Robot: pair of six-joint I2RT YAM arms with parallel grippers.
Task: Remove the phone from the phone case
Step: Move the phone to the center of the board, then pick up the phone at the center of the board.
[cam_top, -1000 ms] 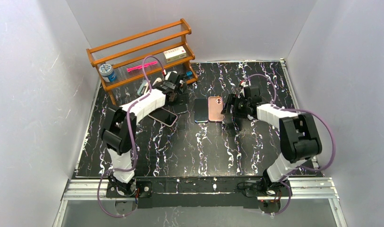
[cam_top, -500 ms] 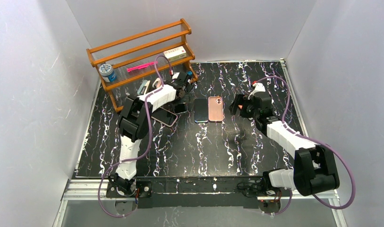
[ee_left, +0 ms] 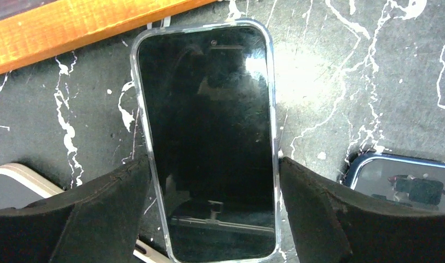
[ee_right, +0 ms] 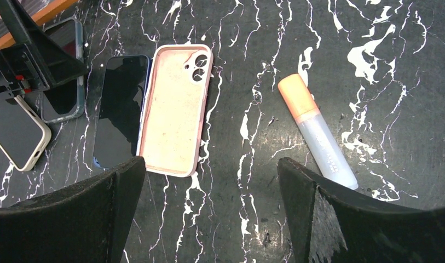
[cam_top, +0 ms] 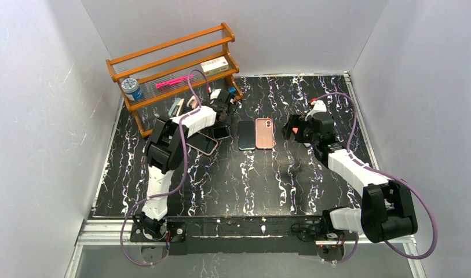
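Note:
A black phone in a clear phone case (ee_left: 206, 142) lies face up on the table just in front of the wooden rack. My left gripper (ee_left: 214, 164) straddles its lower half, and both fingers meet the case's long edges. From above, the left gripper (cam_top: 221, 117) hangs over that cased phone (cam_top: 223, 132). To its right an empty pink case (ee_right: 173, 109) lies inside up, with a bare dark blue phone (ee_right: 121, 109) beside it. My right gripper (ee_right: 209, 219) hovers open above the table, near the pink case's lower end, and holds nothing.
A phone in a beige case (cam_top: 201, 143) lies left of the clear-cased one. An orange-capped tube (ee_right: 318, 131) lies right of the pink case. The wooden rack (cam_top: 175, 63) stands at the back left with small items on its shelves. White walls enclose the table.
The left gripper's jaws have narrowed onto the clear-cased phone and its arm has shifted. The right gripper has opened wide and its arm has swung out to the right.

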